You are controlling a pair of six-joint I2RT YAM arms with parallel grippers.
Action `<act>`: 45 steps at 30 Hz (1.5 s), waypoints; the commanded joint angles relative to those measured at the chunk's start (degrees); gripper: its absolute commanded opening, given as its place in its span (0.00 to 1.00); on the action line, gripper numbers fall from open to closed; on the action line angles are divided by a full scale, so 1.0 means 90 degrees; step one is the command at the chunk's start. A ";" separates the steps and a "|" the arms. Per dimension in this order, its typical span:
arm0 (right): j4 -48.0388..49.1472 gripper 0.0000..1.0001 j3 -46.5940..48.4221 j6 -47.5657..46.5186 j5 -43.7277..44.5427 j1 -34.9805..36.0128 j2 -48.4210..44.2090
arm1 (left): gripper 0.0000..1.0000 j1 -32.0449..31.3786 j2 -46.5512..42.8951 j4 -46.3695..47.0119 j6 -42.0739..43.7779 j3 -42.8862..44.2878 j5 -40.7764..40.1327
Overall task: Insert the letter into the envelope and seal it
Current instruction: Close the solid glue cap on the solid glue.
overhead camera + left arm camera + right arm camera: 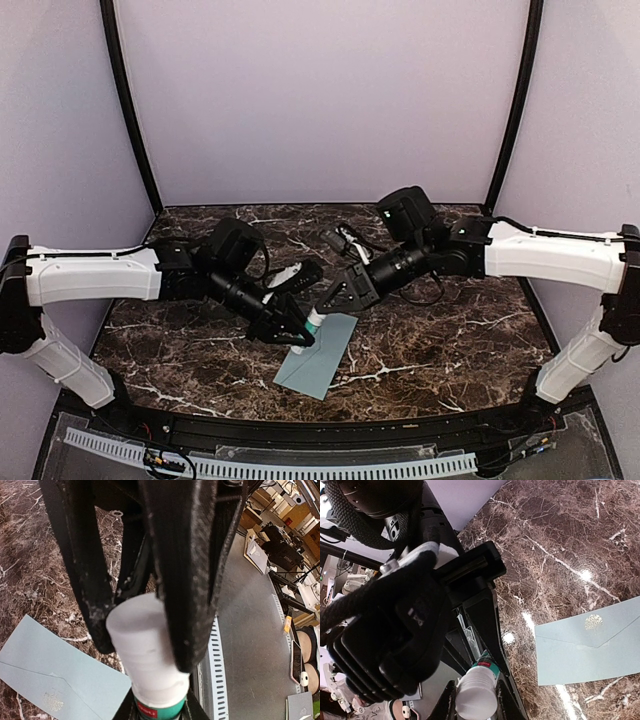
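Glue stick (145, 650) crowds both wrist views: your left gripper (159, 711) pinches its labelled body, right gripper (476, 702) its white cap. Your envelope (318, 358) lies flat, lower centre, top corner behind them.

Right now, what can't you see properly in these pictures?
- The letter: in no view; whether it is inside the envelope cannot be told.
- The glue stick label: left wrist view, cut off by the bottom edge.
- One envelope corner: top view, behind the left hand and right hand holding the glue stick.
- The gold mark on the flap: right wrist view, too small to read.
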 commanded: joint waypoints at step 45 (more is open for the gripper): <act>0.0664 0.05 -0.0449 0.0341 -0.0193 0.1262 0.0364 | 0.00 0.0452 -0.0298 0.1398 -0.0878 -0.0226 0.0393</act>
